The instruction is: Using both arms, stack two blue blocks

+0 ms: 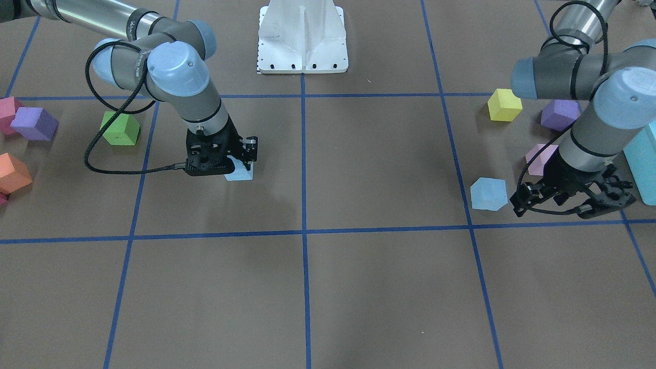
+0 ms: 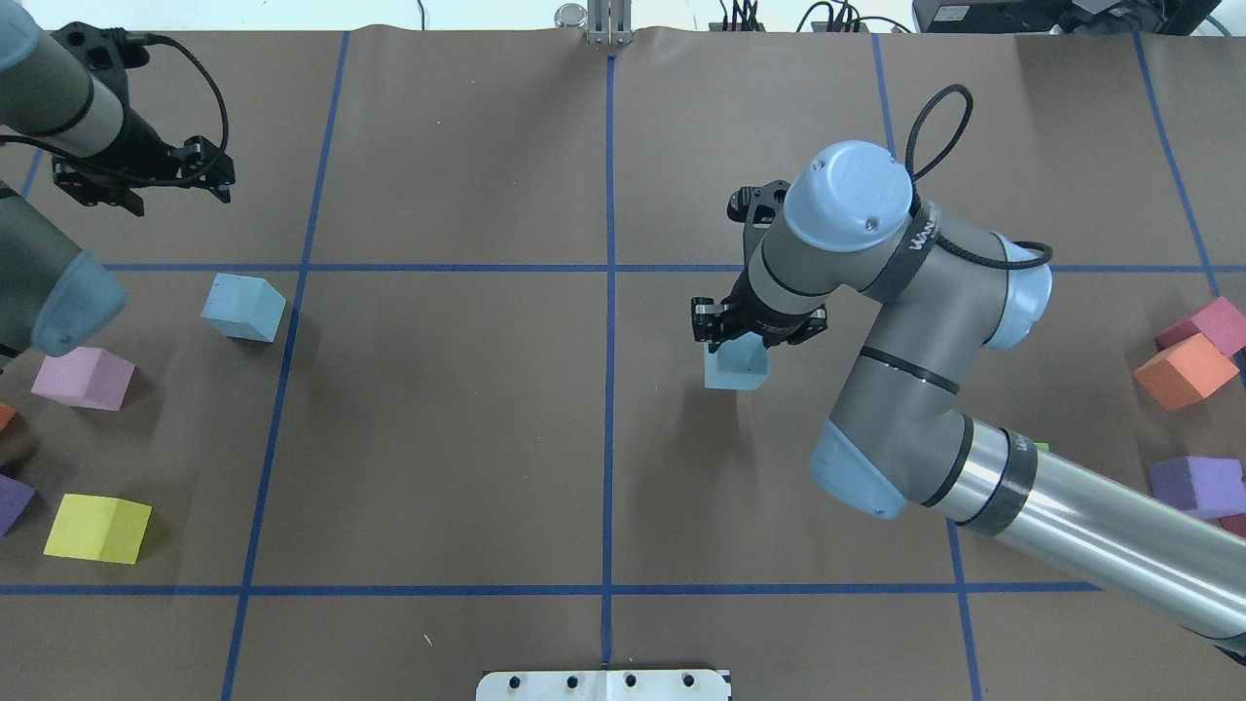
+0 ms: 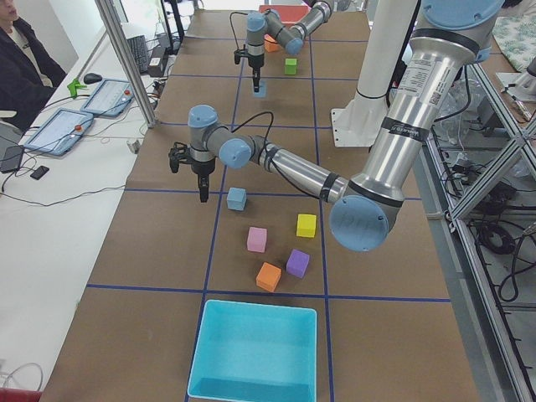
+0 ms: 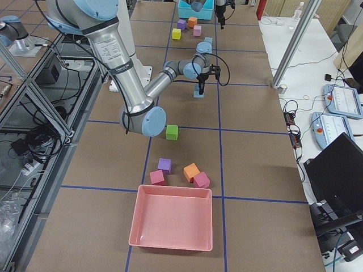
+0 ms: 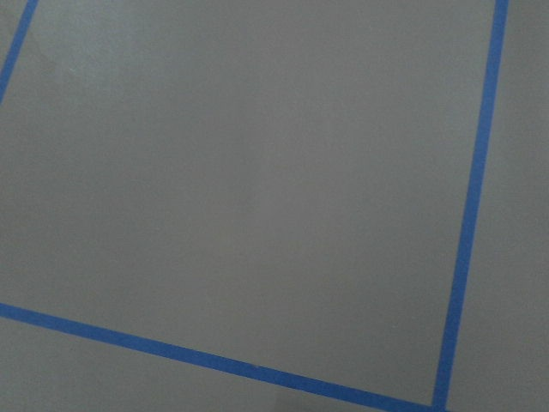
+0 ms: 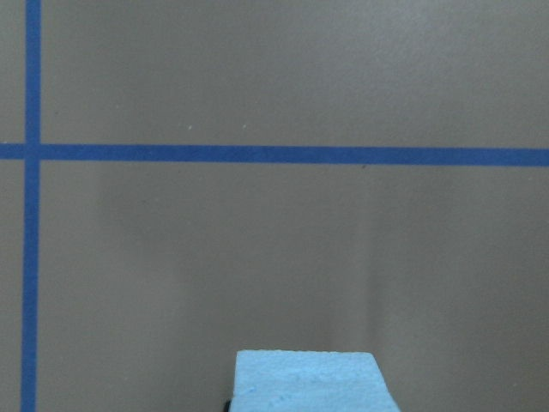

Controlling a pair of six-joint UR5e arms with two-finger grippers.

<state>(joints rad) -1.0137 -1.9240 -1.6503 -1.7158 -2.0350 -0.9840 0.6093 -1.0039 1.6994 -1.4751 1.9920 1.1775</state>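
One blue block (image 1: 489, 193) lies alone on the table, also in the overhead view (image 2: 243, 307). My left gripper (image 1: 574, 205) hangs open and empty beside it, a gap apart, and shows in the overhead view (image 2: 146, 180). The other blue block (image 1: 239, 171) is in the air near the table's middle (image 2: 737, 370). My right gripper (image 1: 225, 156) stands over it with a jaw on either side and looks shut on it, well above the table. The right wrist view shows only this block's top (image 6: 304, 382).
Yellow (image 1: 504, 105), purple (image 1: 559, 114) and pink (image 1: 540, 158) cubes and a turquoise bin (image 1: 643, 164) are by my left arm. Green (image 1: 120, 128), purple (image 1: 35, 123) and orange (image 1: 13, 173) cubes are by my right arm. A white pedestal (image 1: 302, 38) stands at the back.
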